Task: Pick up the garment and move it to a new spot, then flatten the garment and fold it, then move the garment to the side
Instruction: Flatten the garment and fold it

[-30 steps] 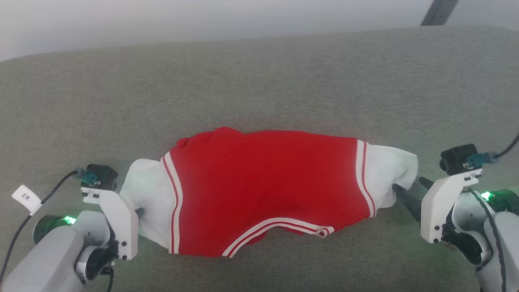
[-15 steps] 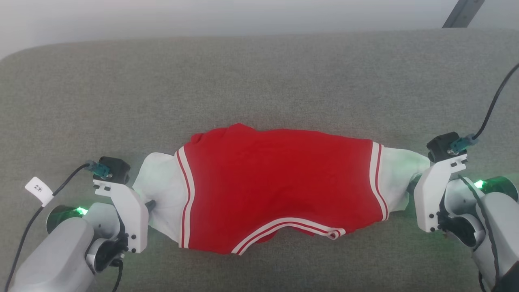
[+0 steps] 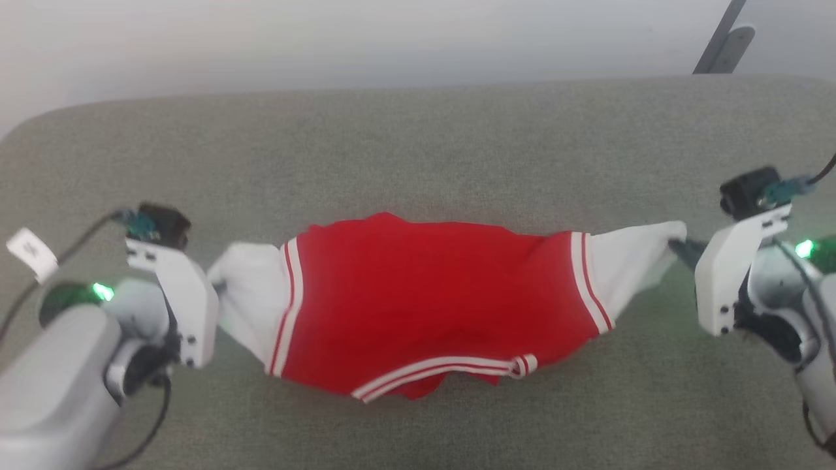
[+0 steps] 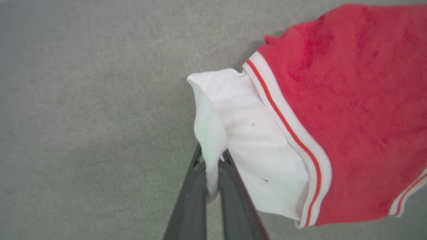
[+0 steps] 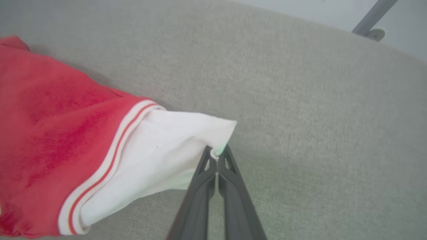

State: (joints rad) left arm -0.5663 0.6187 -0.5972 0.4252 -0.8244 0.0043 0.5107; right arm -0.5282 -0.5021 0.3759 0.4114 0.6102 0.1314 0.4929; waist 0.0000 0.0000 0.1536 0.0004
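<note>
Red cloth fills the middle of my head view: the garment [image 3: 424, 300] is stretched sideways between my two claws over the grey fabric pad [image 3: 418, 143], a plain red side up. The left sleeve [image 3: 251, 303], white, points to 9 o'clock. The right sleeve [image 3: 624, 264], also white, points to 3 o'clock and sits a little higher in that view. The striped neck trim [image 3: 444, 372] sags along the edge at 6 o'clock, with a small red fold poking out beneath it. I cannot tell whether that low edge touches the pad.

On the left wrist camera, the left claw [image 4: 211, 161] is closed on the cuff of the left sleeve. A thin fold of white cloth runs down between the two dark fingers [image 4: 191, 200], and the red body lies toward 2 o'clock. On the right wrist camera, the right claw [image 5: 218, 154] is pinched tight, with just the corner of the right sleeve caught at its tips. The red body lies toward 9 o'clock there.

A white tag [image 3: 27, 253] hangs on the left arm's cable at 9 o'clock in the head view, and a grey metal bar [image 3: 718, 42] slants beyond the pad at 1 o'clock.
</note>
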